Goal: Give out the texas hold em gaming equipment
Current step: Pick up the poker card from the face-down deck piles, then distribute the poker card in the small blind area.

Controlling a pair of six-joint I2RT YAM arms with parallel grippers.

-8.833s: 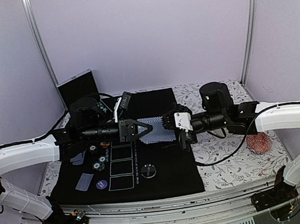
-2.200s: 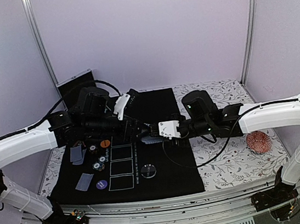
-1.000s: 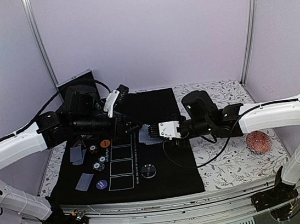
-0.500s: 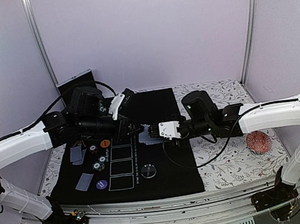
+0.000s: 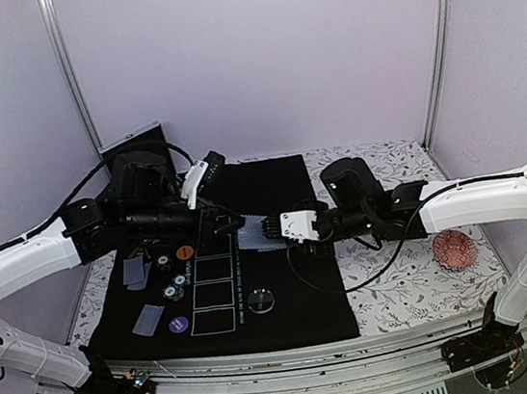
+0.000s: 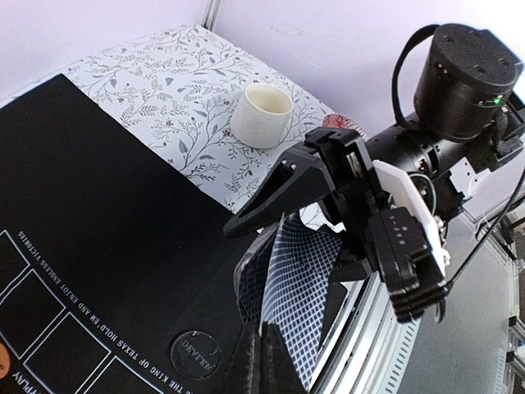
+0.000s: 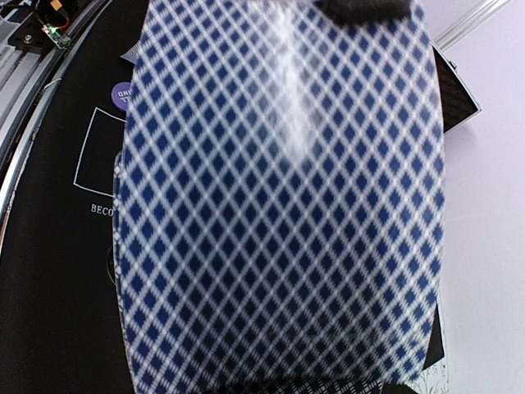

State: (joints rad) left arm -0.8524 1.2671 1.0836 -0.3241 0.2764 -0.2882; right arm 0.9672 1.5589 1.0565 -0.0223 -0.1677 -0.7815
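1. Right gripper [image 5: 270, 228] held the deck of lattice-backed cards [image 6: 271, 271] above the black mat [image 5: 287, 301] on the tabletop.
2. Left gripper [image 5: 236, 226] was pinched shut on one card [image 6: 294, 324] at the deck's edge.
3. Three face-down cards [image 5: 137, 270] and the chips [image 5: 174, 288] lay at the mat's left. Most of the dealing looked undone.

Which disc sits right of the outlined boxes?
The clear disc, alone right of the boxes; the orange disc and purple disc lie left of them.
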